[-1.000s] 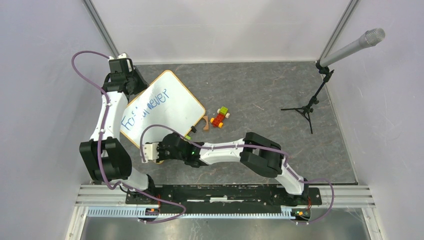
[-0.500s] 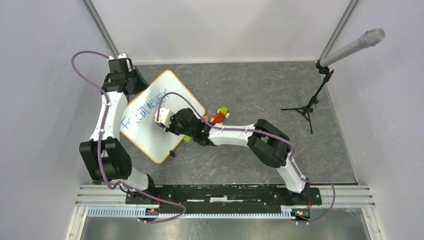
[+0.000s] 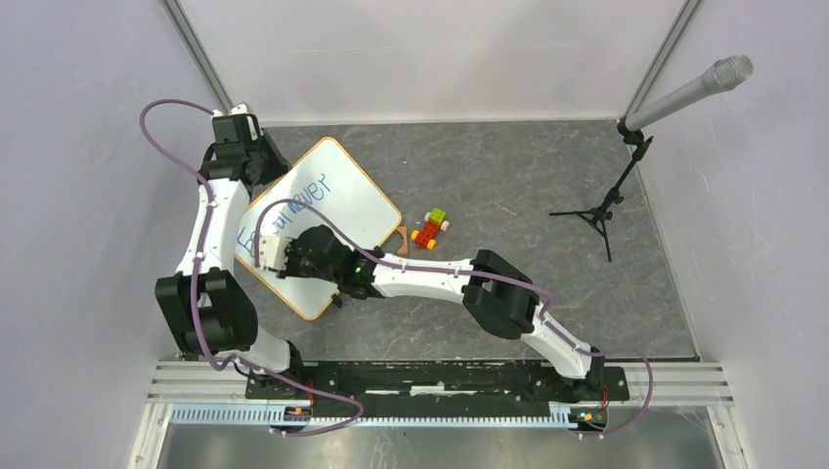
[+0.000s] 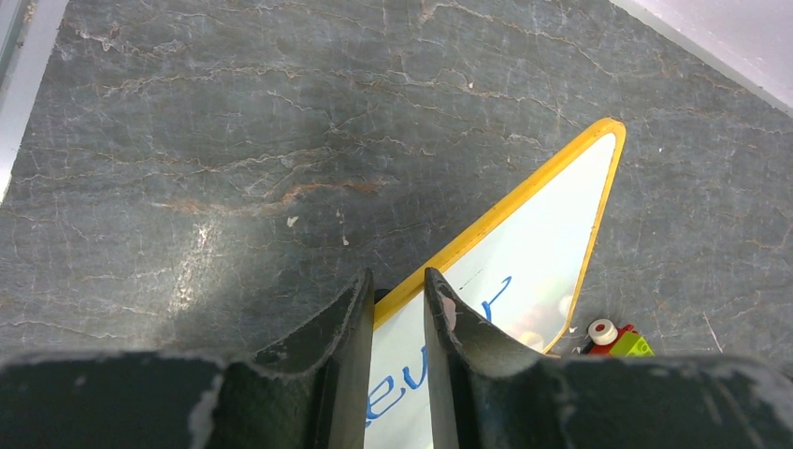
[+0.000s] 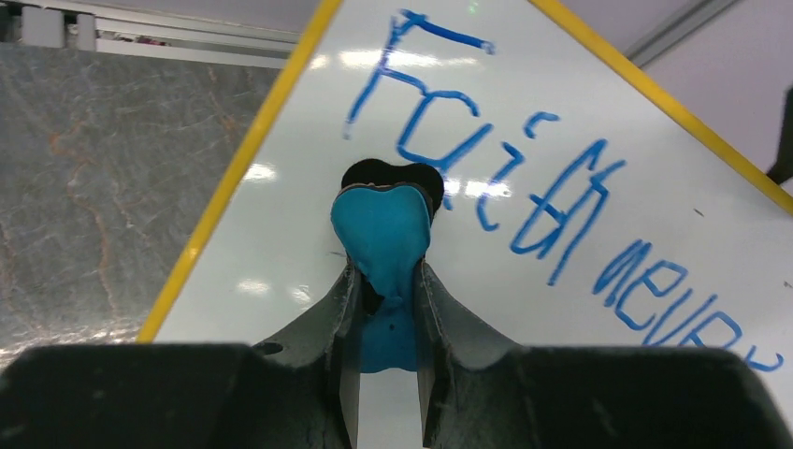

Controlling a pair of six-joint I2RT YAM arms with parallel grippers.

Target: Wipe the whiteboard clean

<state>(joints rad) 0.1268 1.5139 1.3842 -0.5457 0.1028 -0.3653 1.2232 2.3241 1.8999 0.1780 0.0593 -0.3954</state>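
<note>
My left hand [image 4: 397, 285] is nearly closed, its two dark fingers pinching the yellow-rimmed edge of the large white rectangular whiteboard [image 3: 357, 205]. The rim runs straight into the narrow gap between them. The board sits at the far left of the dark grey marbled desk [image 3: 508, 186], turned cornerwise. I cannot tell whether it lies fully flat.

My right hand [image 5: 385, 271] is squeezed tight on a small bright-blue eraser pad [image 5: 383, 229]. The pad sticks out past the fingertips and presses against the board's white face, just beside the first letters of the blue handwriting [image 5: 572, 217], which reads "Faith never".
</note>
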